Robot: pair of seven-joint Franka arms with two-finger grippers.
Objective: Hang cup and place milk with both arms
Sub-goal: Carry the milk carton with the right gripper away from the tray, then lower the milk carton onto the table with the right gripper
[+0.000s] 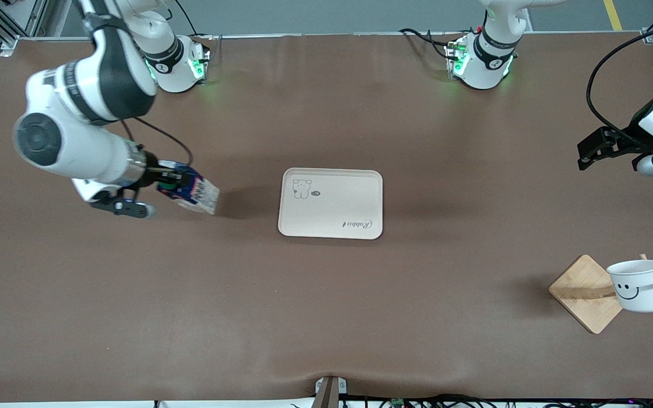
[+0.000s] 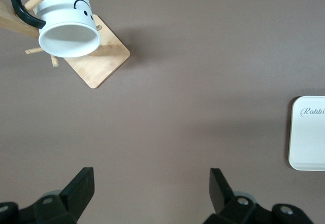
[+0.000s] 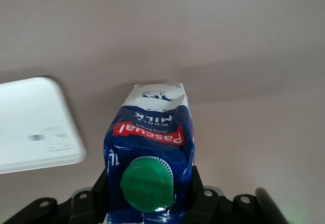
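- nearest the front camera, toward the left arm's end of the counter (image 1: 134, 317), you have the cup (image 1: 638, 285): white, black smiley face, hanging by its black loop handle on a peg of the wooden rack (image 1: 584, 292), tilted, mouth to the side.
- the rack's square bamboo base sits flat on the brown counter, beside and under the cup.
- farther from the camera, mid-counter, lies the cream tray (image 1: 332, 226); you can read "rabbit" in script at one corner and see a small bear-like drawing at the other.
- your right gripper (image 1: 162, 182) hangs over the counter beside the tray, toward the right arm's end, its jaws clamped on the milk (image 1: 193, 192), held tilted. the carton reads "pascual" on a red band, "whole milk" below, green cap (image 3: 147, 184) toward the wrist.
- your left gripper (image 1: 590, 152) waits over the left arm's end of the counter, jaws wide apart, holding nothing.
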